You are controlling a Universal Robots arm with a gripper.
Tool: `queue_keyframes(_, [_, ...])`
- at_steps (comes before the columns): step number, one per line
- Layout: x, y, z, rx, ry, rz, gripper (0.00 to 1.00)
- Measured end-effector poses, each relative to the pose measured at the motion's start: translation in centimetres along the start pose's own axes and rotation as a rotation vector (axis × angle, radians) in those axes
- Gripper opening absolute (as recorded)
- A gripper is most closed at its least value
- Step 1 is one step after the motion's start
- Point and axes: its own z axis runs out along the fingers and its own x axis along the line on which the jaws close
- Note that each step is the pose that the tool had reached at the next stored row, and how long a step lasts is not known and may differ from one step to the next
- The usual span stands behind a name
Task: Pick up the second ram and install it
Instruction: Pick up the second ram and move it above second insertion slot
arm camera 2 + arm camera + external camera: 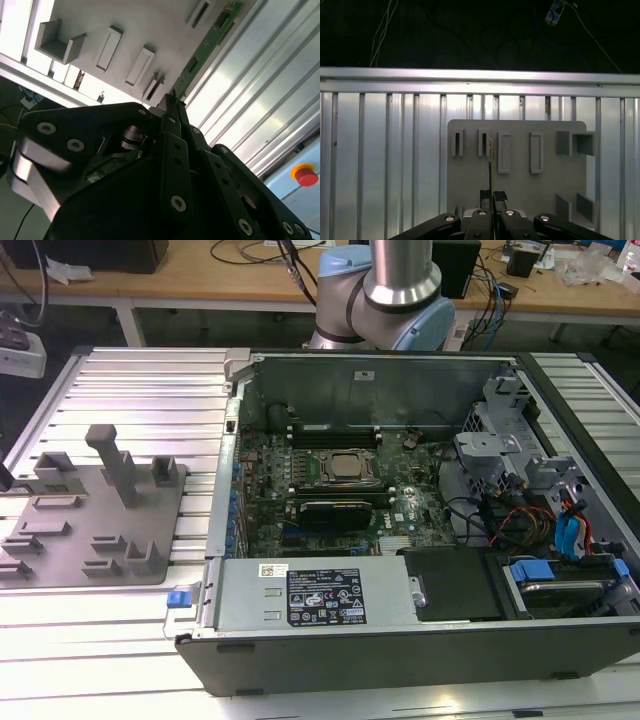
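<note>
Second ram [207, 42] in tool [491, 195], over fixture plate [525, 200].

The case [400, 640] stands open-topped; upright grey blocks [115, 460] crowd the fixture plate [165, 525].

No legible print on the black label [322, 597]

Overhead glare on ribbed table [250, 85], claw [172, 112] silhouetted, dim background
</note>
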Motion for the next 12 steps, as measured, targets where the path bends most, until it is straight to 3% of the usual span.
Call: queue_keyframes(12, [-0.03,0.04,-1.26,0.0,0.0,0.0,0.1])
